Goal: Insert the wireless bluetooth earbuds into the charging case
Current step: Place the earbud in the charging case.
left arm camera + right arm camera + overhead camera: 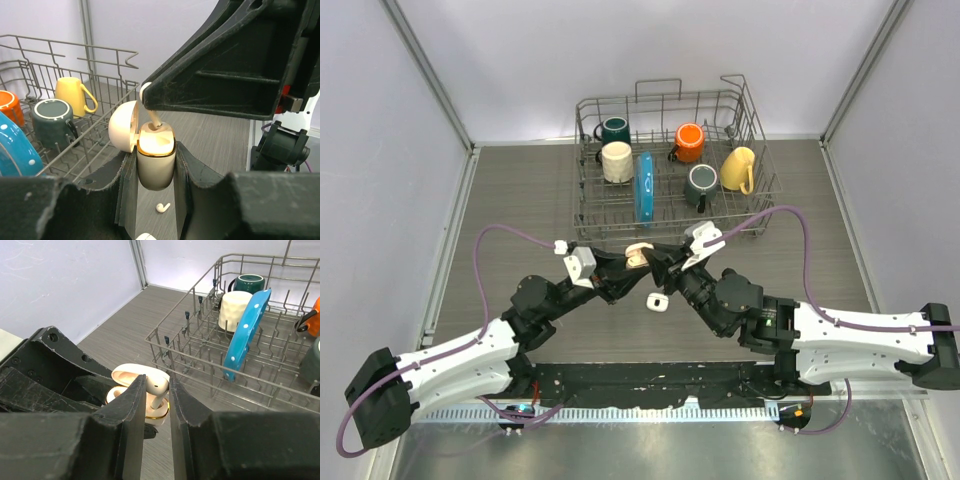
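Observation:
The cream charging case (156, 167) is upright with its lid swung open to the left. My left gripper (156, 159) is shut on its body. My right gripper (157, 382) is shut on one white earbud (156, 385), directly above the case (159, 413). The earbud's stem (153, 119) points down into the case's top opening. In the top view both grippers (620, 262) (657, 258) meet over the table just in front of the rack, with the case (638, 255) between them. A second earbud (162, 206) lies loose on the table below the case.
A wire dish rack (588, 215) stands right behind the grippers, holding a blue plate (643, 187) and teal (614, 129), cream (617, 161), orange (688, 142), grey (700, 185) and yellow (740, 168) mugs. A small white object (657, 303) lies on the table near the arms.

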